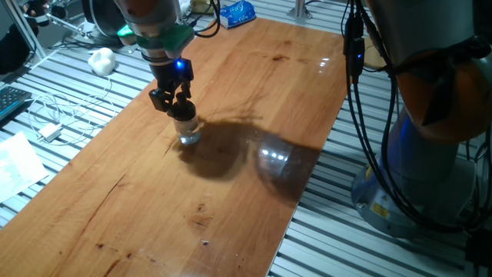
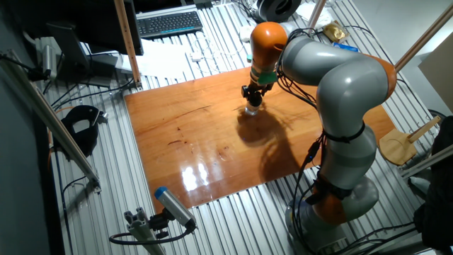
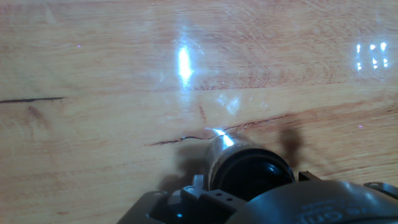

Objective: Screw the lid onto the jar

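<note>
The clear glass jar (image 1: 187,132) stands upright on the wooden table (image 1: 231,200), left of its middle. The black lid (image 1: 182,111) sits on top of the jar. My gripper (image 1: 174,97) comes down from above, and its black fingers are closed around the lid. The other fixed view shows the gripper (image 2: 253,95) over the jar (image 2: 253,109) near the table's far edge. In the hand view the jar (image 3: 222,147) and the dark lid (image 3: 252,174) show at the bottom, partly hidden by the hand's housing.
A white lumpy object (image 1: 101,59) and loose cables (image 1: 54,115) lie on the slatted bench left of the table. A blue packet (image 1: 237,12) lies at the far end. The robot base (image 1: 430,169) stands to the right. A keyboard (image 2: 168,23) lies beyond the table.
</note>
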You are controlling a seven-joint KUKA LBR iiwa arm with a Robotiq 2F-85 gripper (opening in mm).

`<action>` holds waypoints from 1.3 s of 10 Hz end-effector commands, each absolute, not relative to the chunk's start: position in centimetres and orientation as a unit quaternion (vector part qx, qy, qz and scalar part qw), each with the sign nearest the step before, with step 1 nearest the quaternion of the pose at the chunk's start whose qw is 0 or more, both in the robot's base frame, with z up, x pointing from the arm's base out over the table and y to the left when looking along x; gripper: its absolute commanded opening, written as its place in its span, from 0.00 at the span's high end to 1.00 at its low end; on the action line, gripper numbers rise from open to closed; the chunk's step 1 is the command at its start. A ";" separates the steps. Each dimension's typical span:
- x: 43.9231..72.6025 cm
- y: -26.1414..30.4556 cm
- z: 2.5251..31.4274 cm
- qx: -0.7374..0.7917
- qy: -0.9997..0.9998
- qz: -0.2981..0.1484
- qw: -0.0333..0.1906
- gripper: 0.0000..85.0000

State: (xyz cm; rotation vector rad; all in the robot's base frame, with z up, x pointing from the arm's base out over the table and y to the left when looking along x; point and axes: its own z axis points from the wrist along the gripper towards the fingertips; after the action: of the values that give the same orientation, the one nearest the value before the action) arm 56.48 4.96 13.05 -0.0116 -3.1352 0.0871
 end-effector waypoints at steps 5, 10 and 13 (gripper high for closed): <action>56.5 4.9 13.4 0.005 -0.999 0.033 0.009 0.20; 56.6 5.2 17.1 0.024 -0.999 0.028 0.022 0.20; 56.9 4.4 19.9 0.039 -0.999 0.020 0.026 0.40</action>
State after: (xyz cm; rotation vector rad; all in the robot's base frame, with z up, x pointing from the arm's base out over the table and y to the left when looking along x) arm 56.94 4.37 19.97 0.1211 -3.0878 0.0613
